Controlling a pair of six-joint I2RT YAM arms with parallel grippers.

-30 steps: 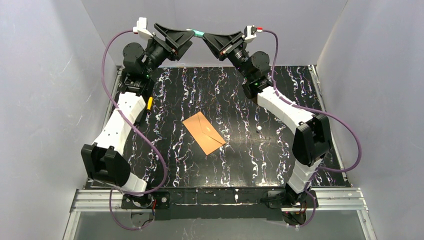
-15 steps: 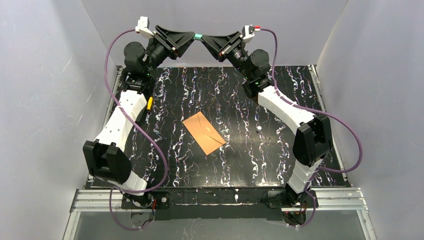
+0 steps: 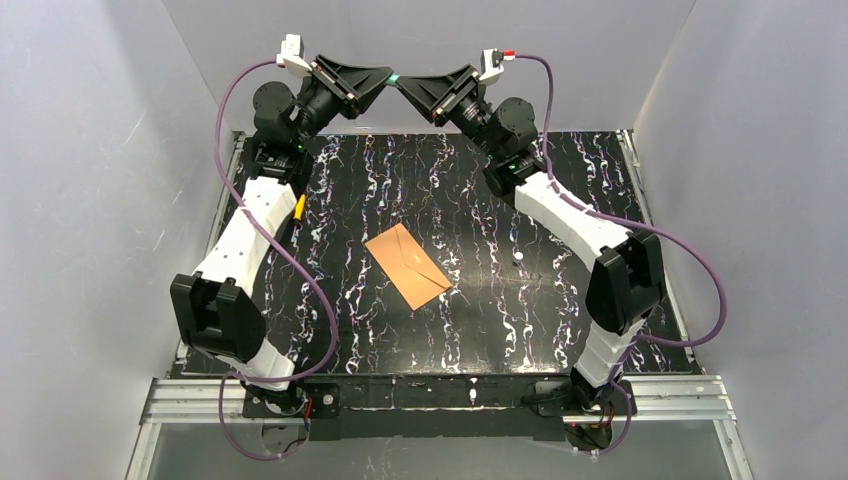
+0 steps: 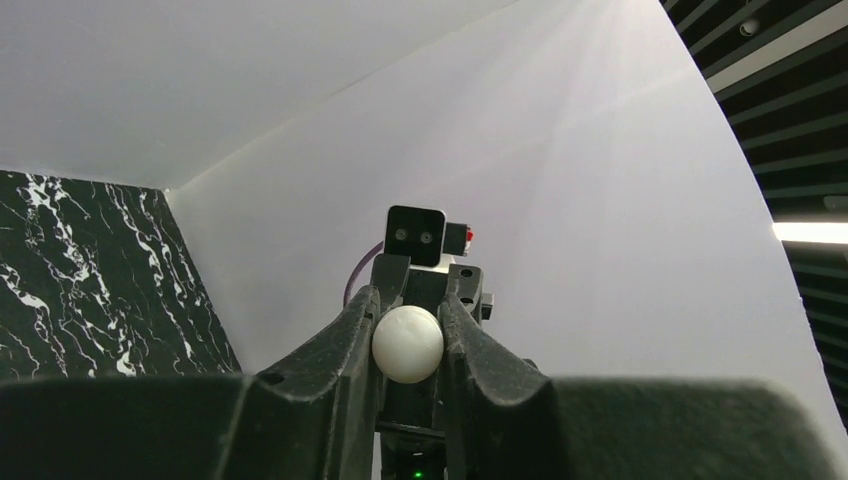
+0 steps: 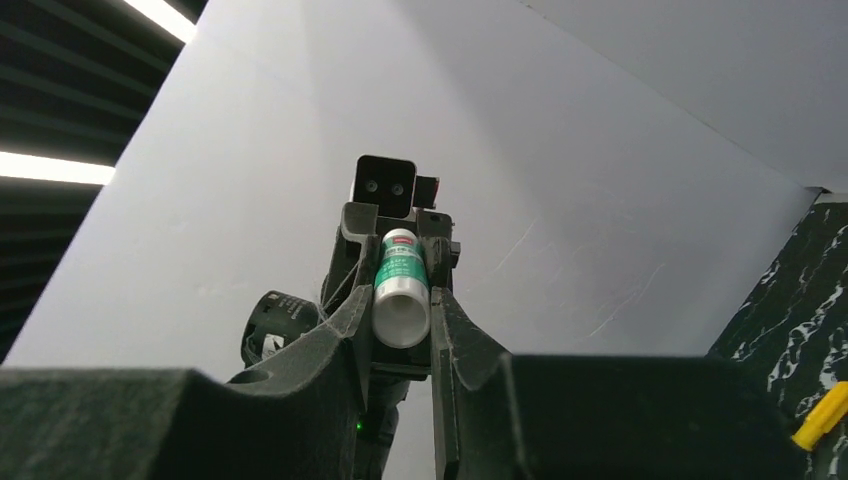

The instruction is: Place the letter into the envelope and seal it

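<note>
Orange-brown kraft paper, the envelope lies flat and skewed near the middle of the black marbled table, flap side up, with neither arm near it. Both arms are raised above the far edge, their tips meeting. The right gripper clamps a green-labelled glue stick between narrow jaws, and the left gripper is closed on the stick's rounded white end. A yellow object lies by the left edge. A small white bit lies right of the envelope.

White-shelled arms with black joints, black wedge-shaped fingers and looping purple cables.
</note>
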